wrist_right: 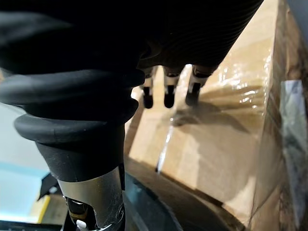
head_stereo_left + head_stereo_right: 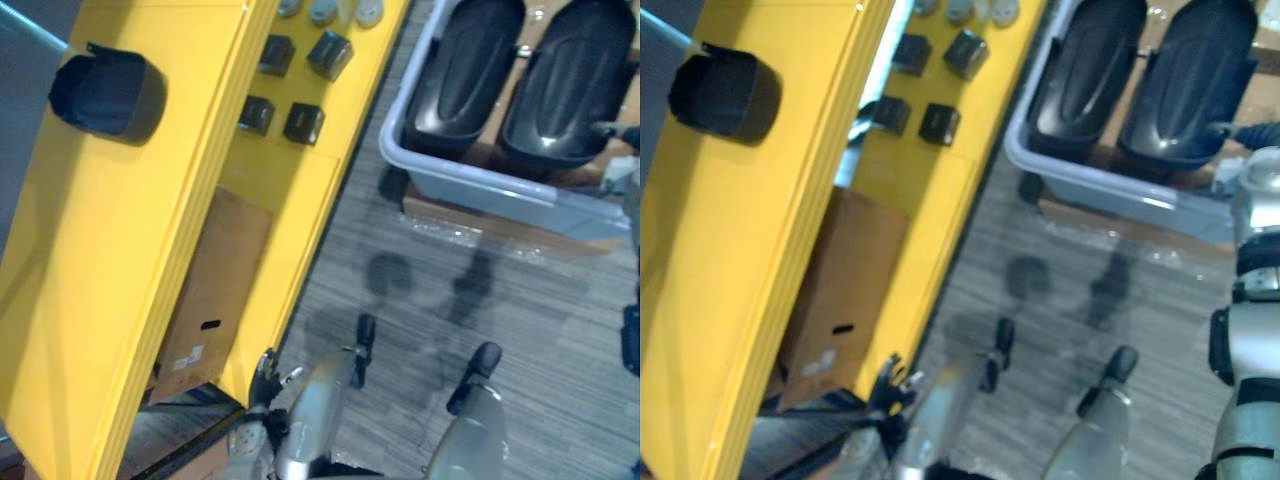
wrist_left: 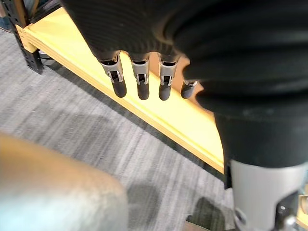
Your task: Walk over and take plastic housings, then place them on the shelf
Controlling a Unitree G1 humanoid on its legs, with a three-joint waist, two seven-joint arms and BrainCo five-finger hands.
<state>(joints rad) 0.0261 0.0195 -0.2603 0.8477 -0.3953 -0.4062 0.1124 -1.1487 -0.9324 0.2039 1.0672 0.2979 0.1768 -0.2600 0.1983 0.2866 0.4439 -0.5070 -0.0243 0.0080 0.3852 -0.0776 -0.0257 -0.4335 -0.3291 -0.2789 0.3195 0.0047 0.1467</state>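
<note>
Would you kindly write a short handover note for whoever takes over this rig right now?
Left robot hand: open, empty, hanging beside the yellow shelf.
Right robot hand: open, empty, near a wrapped cardboard box.
One plastic housing lies on the shelf top. Two more housings sit in the grey bin.
Done: one housing shelved, it seems.
Left: take both from the bin and shelve them.

The yellow shelf (image 2: 120, 260) carries one dark plastic housing (image 2: 105, 95) on its top board and four small black boxes (image 2: 303, 122) on a lower one. A cardboard box (image 2: 215, 290) sits beneath.
</note>
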